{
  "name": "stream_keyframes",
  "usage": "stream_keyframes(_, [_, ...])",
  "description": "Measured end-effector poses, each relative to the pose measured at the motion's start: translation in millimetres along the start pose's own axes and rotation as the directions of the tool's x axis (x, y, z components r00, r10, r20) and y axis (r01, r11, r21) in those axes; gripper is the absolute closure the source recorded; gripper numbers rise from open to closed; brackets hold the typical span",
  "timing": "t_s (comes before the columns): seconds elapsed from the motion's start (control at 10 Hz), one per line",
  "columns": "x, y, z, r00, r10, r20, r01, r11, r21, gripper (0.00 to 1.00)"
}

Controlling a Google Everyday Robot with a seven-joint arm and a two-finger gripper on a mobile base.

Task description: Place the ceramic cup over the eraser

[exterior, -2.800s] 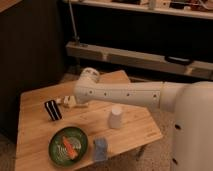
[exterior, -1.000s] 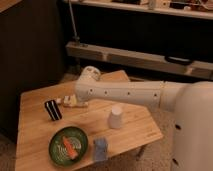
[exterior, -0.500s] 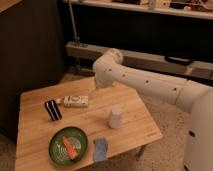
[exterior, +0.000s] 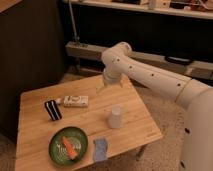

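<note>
Hovering at the table (exterior: 35,132) rear, the pincer (exterior: 102,85); spread wide; ceramic cup (exterior: 116,118) untouched.

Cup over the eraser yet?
No: the ceramic cup stands on the table, apart from the eraser, while the gripper hangs over the table's far edge.

The pincer (exterior: 101,86) above the table's (exterior: 35,135) far edge; bare wood between ceramic cup (exterior: 115,118) and eraser (exterior: 53,110), white box (exterior: 76,101) just beyond.
</note>
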Motion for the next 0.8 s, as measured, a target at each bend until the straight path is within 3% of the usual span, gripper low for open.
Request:
stream_keyframes(0.1, [-14.3,-4.7,1.3,1.0,0.009,0.025,-0.009,1.0,0.0,0.2])
stream_keyframes(0.2, [-42.7,-12.3,4.1,0.997,0.033,0.064,-0.033,0.999,0.0,0.2])
stream_keyframes(0.4, [-79.8,-10.3,10.5,0.993,0.079,0.086,-0.08,0.997,-0.003,0.2])
stream_keyframes(0.5, [-94.2,-6.6,13.7,0.991,0.107,0.081,-0.107,0.994,-0.004,0.2])
stream_keyframes(0.6, [-102.7,1.7,13.9,0.988,0.144,0.049,-0.143,0.99,-0.016,0.2])
stream_keyframes(0.8, [-100.0,13.7,13.6,0.984,0.179,-0.003,-0.179,0.984,-0.022,0.2])
